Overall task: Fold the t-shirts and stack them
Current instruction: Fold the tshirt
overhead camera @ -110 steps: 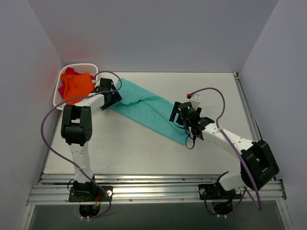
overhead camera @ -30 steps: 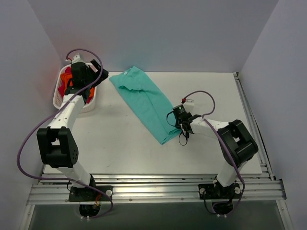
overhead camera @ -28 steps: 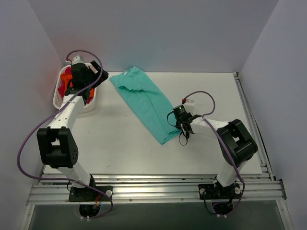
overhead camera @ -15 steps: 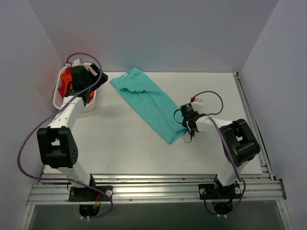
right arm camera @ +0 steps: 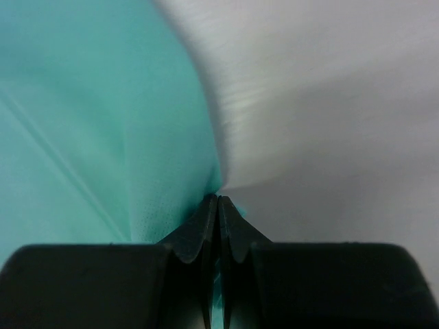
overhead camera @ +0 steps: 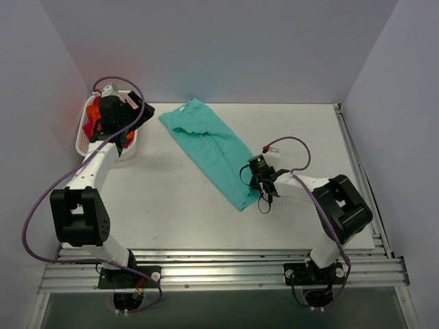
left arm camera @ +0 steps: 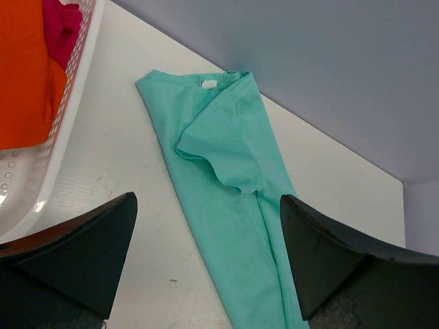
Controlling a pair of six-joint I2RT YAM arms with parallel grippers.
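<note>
Teal tee [overhead camera: 209, 147] folded lengthwise, right gripper [right arm camera: 218, 202] pinching its hem; left gripper [left arm camera: 207, 205] wide by basket [left arm camera: 68, 130]; orange tee [left arm camera: 24, 68] and magenta tee [left arm camera: 63, 20] untouched.

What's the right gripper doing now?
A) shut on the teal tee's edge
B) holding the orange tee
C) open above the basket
A: the right wrist view shows the right gripper with its jaws pressed together on the edge of the teal tee.
</note>
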